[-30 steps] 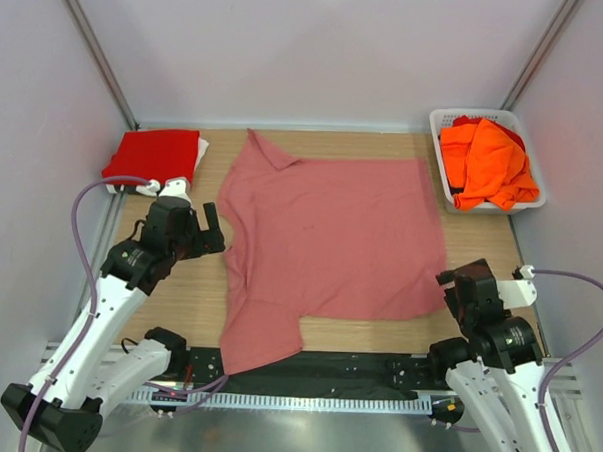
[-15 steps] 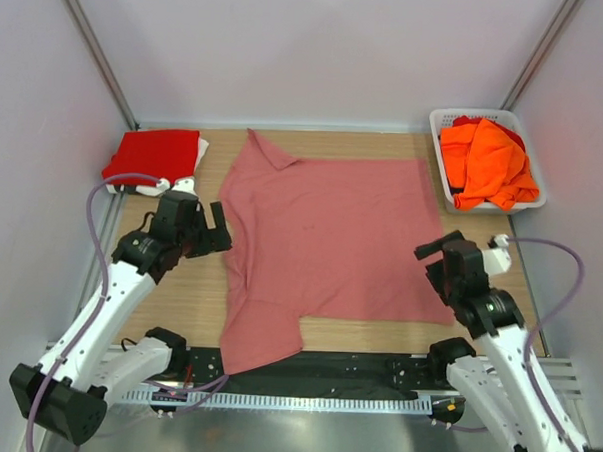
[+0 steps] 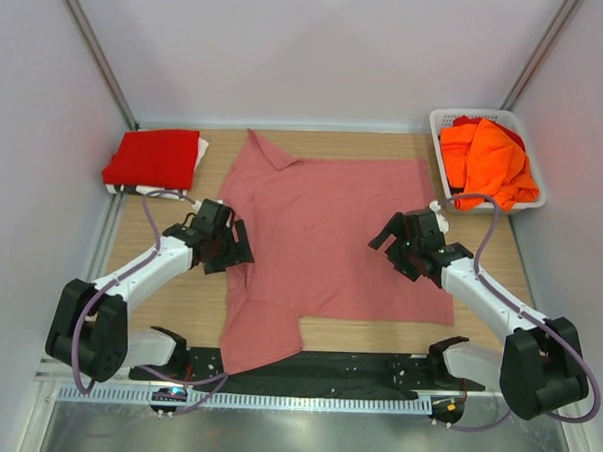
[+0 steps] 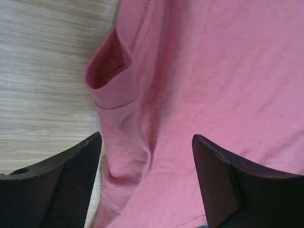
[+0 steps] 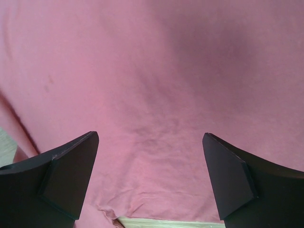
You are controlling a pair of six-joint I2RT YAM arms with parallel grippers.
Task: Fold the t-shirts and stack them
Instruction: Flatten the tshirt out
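A dusty rose-pink t-shirt [image 3: 326,237] lies spread flat over the middle of the wooden table. My left gripper [image 3: 233,245] is open over the shirt's left edge, where the collar bunches up. My right gripper [image 3: 394,248] is open over the shirt's right half; its view shows mostly flat pink cloth [image 5: 156,95]. A folded bright red t-shirt [image 3: 152,157] lies at the back left. Orange t-shirts [image 3: 489,164] fill the white basket [image 3: 444,120] at the back right.
Bare wood [image 3: 184,291] shows on the left of the pink shirt and along the right edge [image 3: 481,244]. The shirt's lower left flap hangs over the dark front rail [image 3: 365,367]. Grey walls close in three sides.
Both arms have moved inward and down. The left gripper has moved right onto the shirt's left edge. The right gripper has moved forward and left from the right side of the table over the shirt.
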